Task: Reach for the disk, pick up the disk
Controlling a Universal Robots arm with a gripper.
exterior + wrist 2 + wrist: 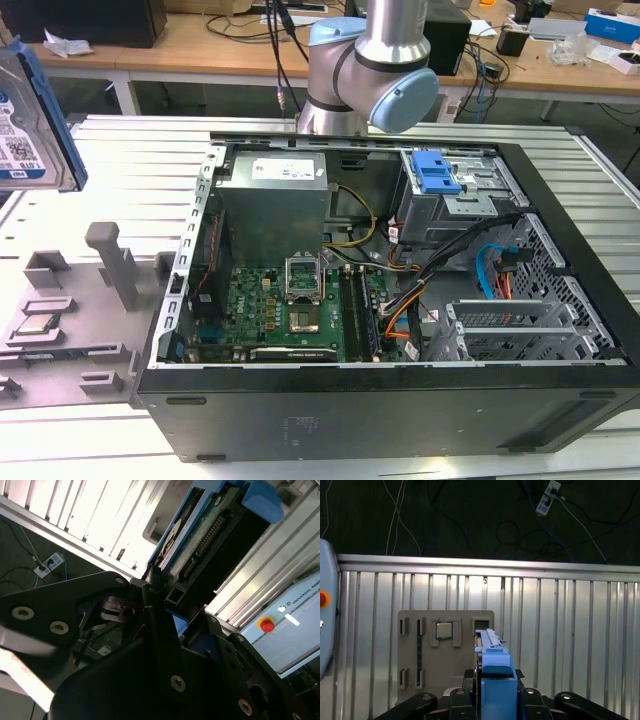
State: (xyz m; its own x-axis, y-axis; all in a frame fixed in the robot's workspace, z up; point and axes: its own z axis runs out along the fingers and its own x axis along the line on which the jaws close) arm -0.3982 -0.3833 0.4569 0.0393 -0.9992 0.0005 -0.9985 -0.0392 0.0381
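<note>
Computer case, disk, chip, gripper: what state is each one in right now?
disk: held on edge in the gripper, up above the grey fixture.
gripper: shut on the disk.
computer case: side open, insides exposed.
CPU chip: lying flat in a pocket of the grey fixture.

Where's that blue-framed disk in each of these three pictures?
Exterior view: the disk is at the exterior view's far left edge, above the ribbed table.
First wrist view: edge-on, blue frame toward the camera, over the table.
Second wrist view: edge-on, circuit board showing, against the table.
Shared landmark: the ribbed table.
</note>
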